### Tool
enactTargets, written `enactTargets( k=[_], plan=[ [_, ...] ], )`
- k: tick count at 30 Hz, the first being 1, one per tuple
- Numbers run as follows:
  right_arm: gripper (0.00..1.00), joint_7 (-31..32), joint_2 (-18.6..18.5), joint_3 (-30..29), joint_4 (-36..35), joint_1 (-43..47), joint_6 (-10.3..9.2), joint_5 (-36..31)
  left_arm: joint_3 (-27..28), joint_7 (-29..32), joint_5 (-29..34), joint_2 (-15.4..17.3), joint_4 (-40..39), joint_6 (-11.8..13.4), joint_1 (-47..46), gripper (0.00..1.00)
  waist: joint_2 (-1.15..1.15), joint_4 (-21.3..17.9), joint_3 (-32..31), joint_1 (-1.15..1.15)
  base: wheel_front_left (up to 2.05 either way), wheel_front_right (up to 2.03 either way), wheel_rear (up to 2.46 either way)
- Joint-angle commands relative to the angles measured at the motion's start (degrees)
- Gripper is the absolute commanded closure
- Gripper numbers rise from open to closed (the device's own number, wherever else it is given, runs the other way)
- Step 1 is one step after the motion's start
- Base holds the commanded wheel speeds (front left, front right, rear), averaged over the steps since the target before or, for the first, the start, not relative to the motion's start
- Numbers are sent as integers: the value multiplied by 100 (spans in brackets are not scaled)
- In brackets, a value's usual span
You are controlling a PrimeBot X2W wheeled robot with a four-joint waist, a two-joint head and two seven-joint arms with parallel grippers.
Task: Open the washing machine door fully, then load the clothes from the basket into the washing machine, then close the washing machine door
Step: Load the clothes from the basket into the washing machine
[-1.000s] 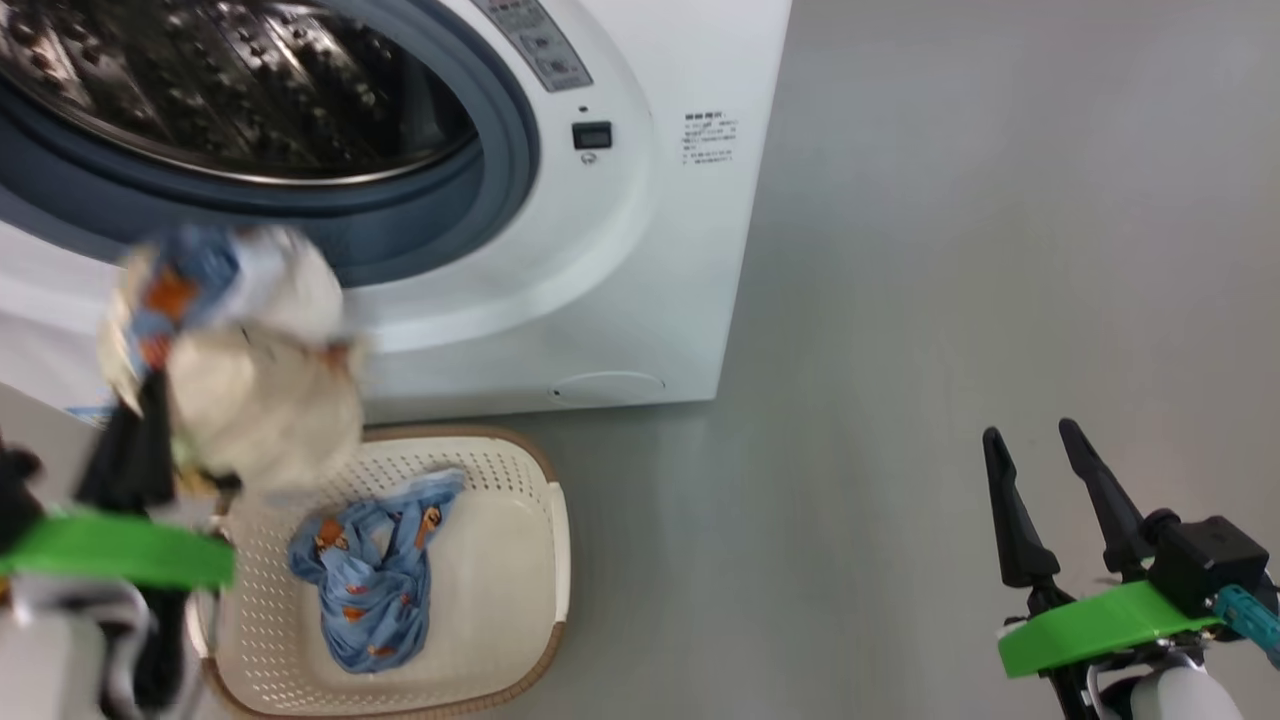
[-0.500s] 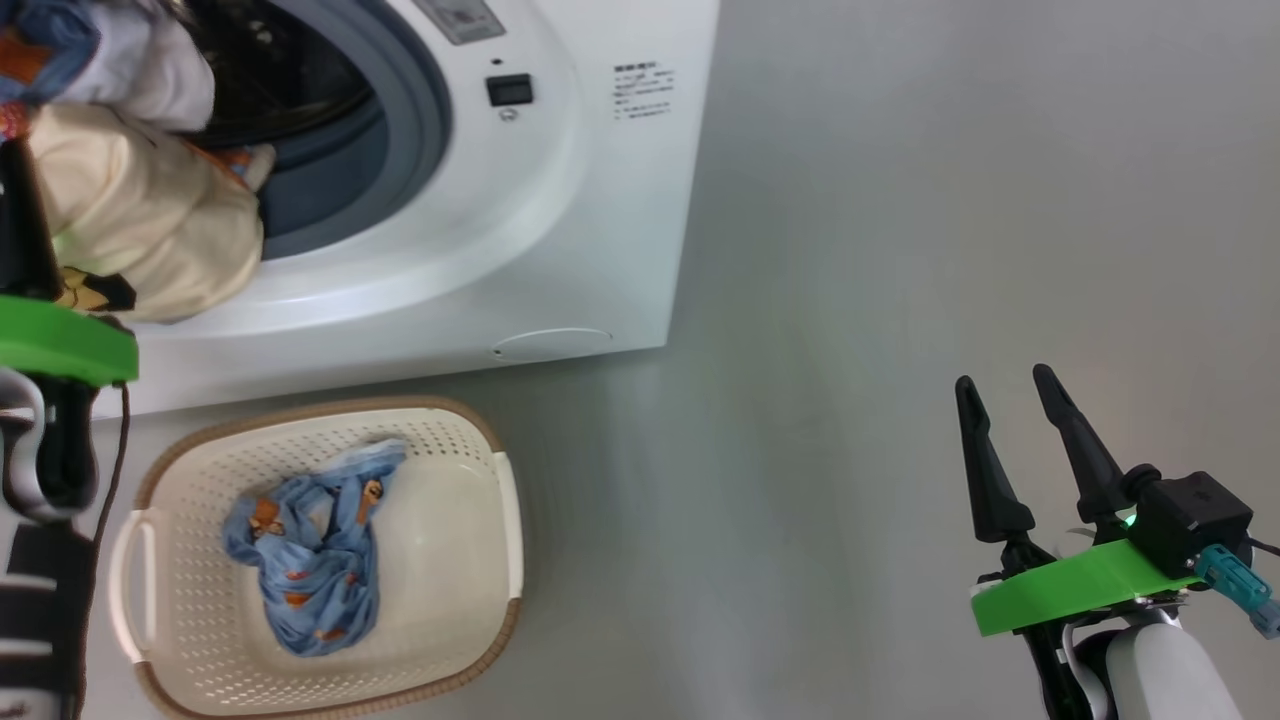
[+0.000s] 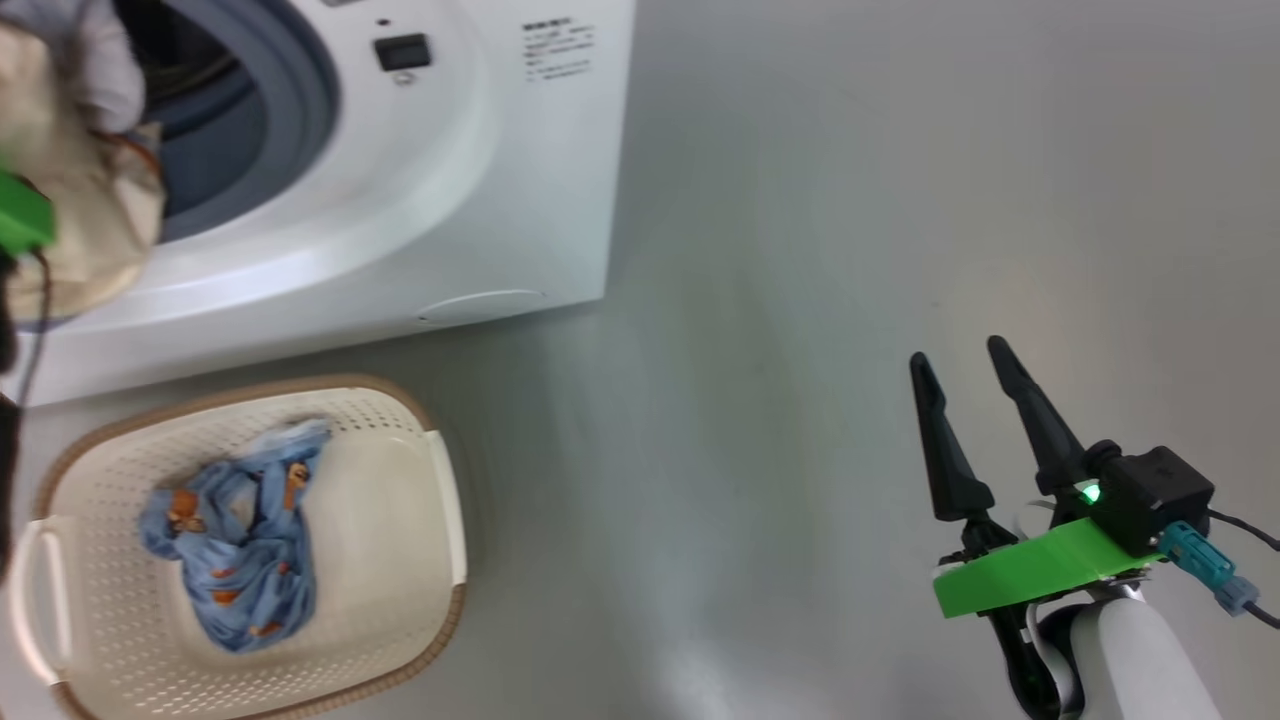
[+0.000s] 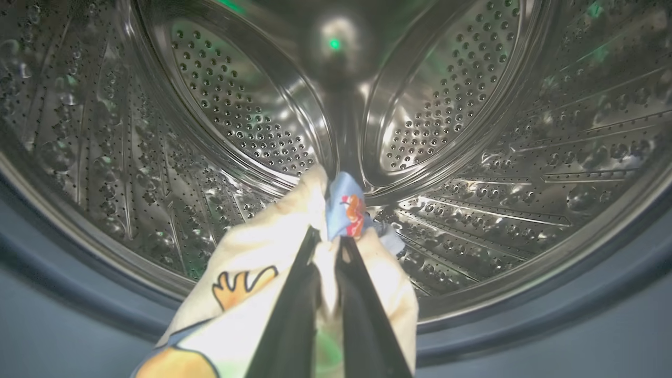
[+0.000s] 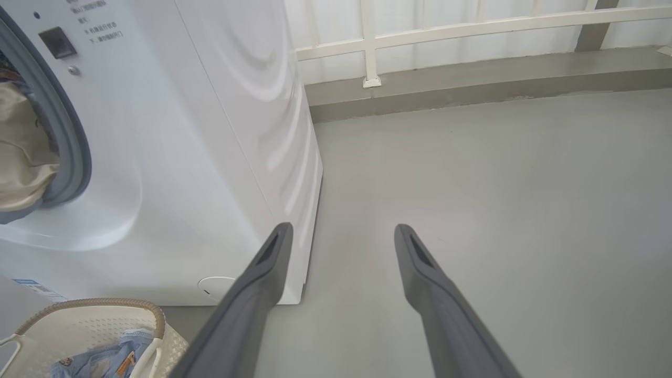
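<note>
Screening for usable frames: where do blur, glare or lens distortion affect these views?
Head view: the cream garment bundle at the left edge is smeared. Left wrist view: the perforated steel drum glints with highlights and green reflections. Right wrist view: the wide-angle lens bows the white boxy washing machine.

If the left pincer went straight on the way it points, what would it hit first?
Likely the steel drum's back wall; the left pincer, shut on the clothes, points into it. Depth is unclear.
</note>
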Motion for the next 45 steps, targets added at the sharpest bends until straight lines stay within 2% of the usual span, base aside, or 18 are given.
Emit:
enactTargets(
  k=[1, 5, 10, 14, 15, 16, 29, 41, 42, 45],
  plan=[
    [0, -28, 44, 153, -133, -49, 8, 38, 79, -36, -45, 358, -37, -9, -214, 100, 0, -169, 168, 0, 0, 0, 0],
    [0, -28, 54, 260, -155, -141, 8, 93, 71, -36, 0, 553, 75, -9, -731, 100, 0, -327, 360, 0, 0, 0, 0],
    [0, -28, 56, 358, -208, -282, 8, 258, 512, -36, 446, 791, -427, -5, -1104, 100, 0, -488, 601, 0, 0, 0, 0],
    [0, -28, 57, 352, -248, -343, 8, 325, 995, -36, 743, 678, -778, 1, -989, 100, 0, -521, 713, 0, 0, 0, 0],
    [0, -28, 57, 347, -250, -345, 8, 334, 1024, -36, 813, 639, -741, 0, -936, 56, 0, -519, 719, 0, 0, 0, 0],
    [0, -28, 57, 340, -250, -347, 8, 342, 1028, -36, 890, 612, -691, -2, -885, 0, 0, -515, 726, 0, 0, 0, 0],
    [0, -28, 57, 302, -209, -386, 8, 266, 1609, -36, 1045, 242, -837, -8, -395, 0, 0, -386, 546, 0, 0, 0, 0],
    [0, -28, 57, 229, -142, -220, 8, 192, 2031, -36, 1179, -277, -1609, -8, 897, 0, 0, -255, 124, 0, 0, 0, 0],
    [0, -28, 58, 139, -110, -130, 8, 78, 2005, -36, 1346, -557, -2045, -8, 1562, 0, 0, -86, -98, 0, 0, 0, 0],
    [0, -28, 53, 152, -50, -70, 8, 13, 2046, -36, 1447, -698, -2263, -8, 1986, 0, 0, -11, -270, 0, 0, 0, 0]
  ],
)
